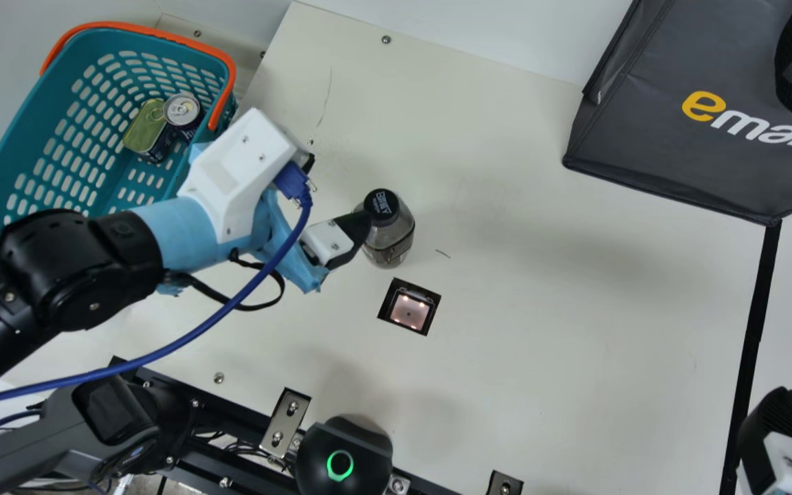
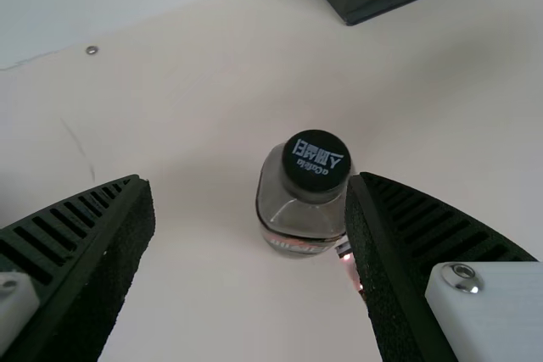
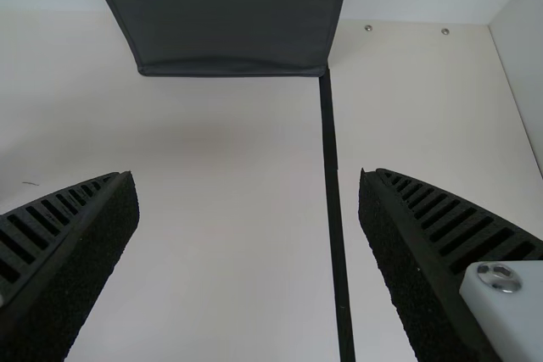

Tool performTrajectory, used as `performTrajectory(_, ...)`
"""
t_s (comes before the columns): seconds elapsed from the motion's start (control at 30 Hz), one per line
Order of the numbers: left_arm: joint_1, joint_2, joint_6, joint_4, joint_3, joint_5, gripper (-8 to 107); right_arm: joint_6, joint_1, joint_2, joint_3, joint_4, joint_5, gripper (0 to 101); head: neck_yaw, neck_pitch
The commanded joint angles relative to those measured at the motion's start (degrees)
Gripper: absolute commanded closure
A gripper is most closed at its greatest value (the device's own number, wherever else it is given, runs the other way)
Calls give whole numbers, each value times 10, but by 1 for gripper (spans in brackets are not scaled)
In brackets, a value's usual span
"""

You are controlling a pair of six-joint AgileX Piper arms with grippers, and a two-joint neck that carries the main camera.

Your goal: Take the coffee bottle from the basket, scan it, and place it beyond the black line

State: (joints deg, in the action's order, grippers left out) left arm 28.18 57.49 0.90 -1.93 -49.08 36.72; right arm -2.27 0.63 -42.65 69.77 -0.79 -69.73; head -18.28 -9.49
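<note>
Coffee bottle (image 1: 389,237) upright on the table (image 1: 540,330), my left jaws wide beside it

I take clock directions from the bottle in the main view, twelve at the top. Its black cap carries white print, characters large and small; lower down, a label band with more lettering wraps the clear body. It stands on the basket's side of the black line (image 1: 753,316).

At nine to ten o'clock is my left gripper (image 1: 338,196), its fingers spread wide. One fingertip overlaps the bottle in that view; whether they touch, I can't tell. My left wrist view sets the bottle nearer one finger than the other.

Between five and six, near the bottle, is a dark square with a lit window (image 1: 408,313). Farther down, between six and seven, a black rounded device (image 1: 313,457) shows a green ring.

Well apart, toward ten, the teal basket (image 1: 31,124) with orange handles holds a silver-topped can (image 1: 181,110), pale print on its dark side, beside a tin (image 1: 145,127) with a gold-green lid.

At two o'clock sits the dark grey bag (image 1: 643,137), yellow and white lettering across it. The line runs down from its corner. At four is my right gripper (image 1: 777,423), fingers wide apart too.
</note>
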Motion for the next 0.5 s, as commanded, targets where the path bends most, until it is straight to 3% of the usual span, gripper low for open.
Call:
performTrajectory(0.0, -4, -6, 0, 3, 1, 3, 9, 0, 0, 0, 0, 0, 0, 10, -1, 16)
performTrajectory(0.47, -68, -44, 33, -3, 12, 28, 9, 0, 0, 0, 0, 0, 1, 10, -1, 16)
